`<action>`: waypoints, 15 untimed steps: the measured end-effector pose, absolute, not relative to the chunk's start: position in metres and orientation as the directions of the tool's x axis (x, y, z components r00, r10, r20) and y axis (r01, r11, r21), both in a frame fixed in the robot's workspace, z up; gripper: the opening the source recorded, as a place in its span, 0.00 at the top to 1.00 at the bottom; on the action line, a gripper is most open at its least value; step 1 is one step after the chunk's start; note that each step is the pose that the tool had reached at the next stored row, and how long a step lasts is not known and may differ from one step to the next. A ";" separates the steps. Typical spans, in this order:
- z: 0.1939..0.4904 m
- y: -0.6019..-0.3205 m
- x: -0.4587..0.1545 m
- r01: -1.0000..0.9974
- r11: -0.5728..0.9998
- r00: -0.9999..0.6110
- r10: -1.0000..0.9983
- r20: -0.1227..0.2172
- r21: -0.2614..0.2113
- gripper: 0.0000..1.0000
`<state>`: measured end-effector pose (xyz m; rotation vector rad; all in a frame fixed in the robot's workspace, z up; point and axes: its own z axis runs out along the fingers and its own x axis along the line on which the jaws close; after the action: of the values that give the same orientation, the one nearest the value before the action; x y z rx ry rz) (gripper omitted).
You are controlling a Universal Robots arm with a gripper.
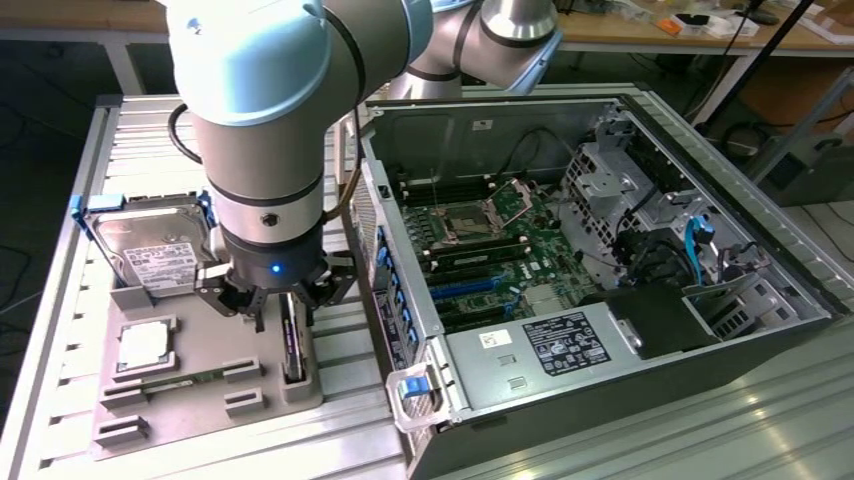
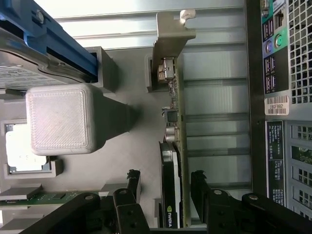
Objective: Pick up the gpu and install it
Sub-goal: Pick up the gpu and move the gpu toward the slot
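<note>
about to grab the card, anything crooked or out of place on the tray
Nothing stands out. The gpu stands on edge in its slot on the tray, the hard drive and memory stick sit in their holders, and the open gripper straddles the gpu with a finger on each side.

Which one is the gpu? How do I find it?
Find the big open computer case, then the grey tray beside it, on the exterior view's left. The gpu stands on its edge in the tray slot nearest the case, right under the open tool. It is a thin dark card, unlike the boxy hard drive or the flat green memory stick.
</note>
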<state>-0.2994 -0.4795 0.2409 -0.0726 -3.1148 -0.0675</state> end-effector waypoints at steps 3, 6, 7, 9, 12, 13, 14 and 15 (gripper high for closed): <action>0.241 -0.479 -0.299 0.047 0.998 -0.999 0.046 0.026 0.043 0.46; 0.241 -0.479 -0.299 0.047 0.998 -0.999 0.046 0.026 0.043 0.46; 0.241 -0.479 -0.299 0.047 0.998 -0.999 0.046 0.026 0.043 0.46; 0.241 -0.479 -0.299 0.047 0.998 -0.999 0.046 0.026 0.043 0.46; 0.241 -0.479 -0.299 0.047 0.998 -0.999 0.046 0.026 0.043 0.39; 0.241 -0.479 -0.299 0.047 0.998 -0.999 0.046 0.026 0.043 0.32; 0.241 -0.479 -0.299 0.047 0.998 -0.999 0.046 0.026 0.043 0.32; 0.241 -0.479 -0.299 0.047 0.998 -0.999 0.046 0.026 0.043 0.32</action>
<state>-0.2993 -0.4795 0.2409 -0.0726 -3.1147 -0.0675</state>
